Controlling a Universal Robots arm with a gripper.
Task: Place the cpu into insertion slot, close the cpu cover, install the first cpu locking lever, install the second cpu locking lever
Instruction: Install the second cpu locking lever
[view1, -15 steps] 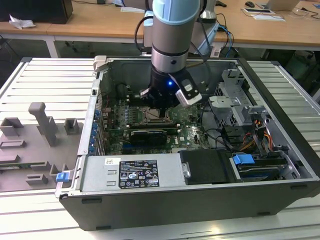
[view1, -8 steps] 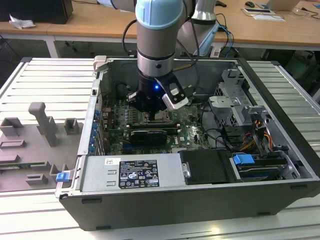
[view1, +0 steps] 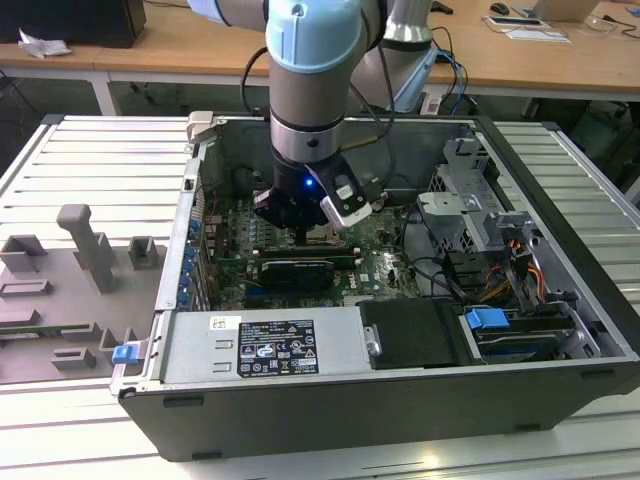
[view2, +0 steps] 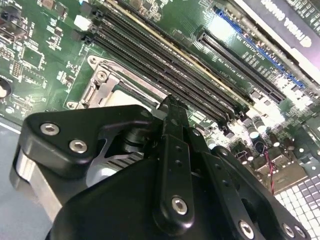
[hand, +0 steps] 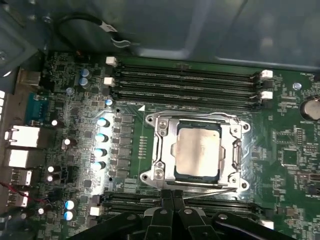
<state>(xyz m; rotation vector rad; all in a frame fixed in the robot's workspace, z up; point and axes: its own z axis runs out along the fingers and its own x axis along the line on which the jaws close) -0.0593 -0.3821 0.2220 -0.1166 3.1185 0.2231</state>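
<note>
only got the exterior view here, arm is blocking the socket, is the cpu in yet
Observer: Yes. In the first wrist view the cpu lies flat in the insertion slot.
Operator: cover down or up
Observer: Down. The cpu cover lies flat, framing the chip.
Operator: where are the fingers
Observer: The gripper is shut, its tips at one edge of the cover, by a thin metal lever lying along that edge.
</note>
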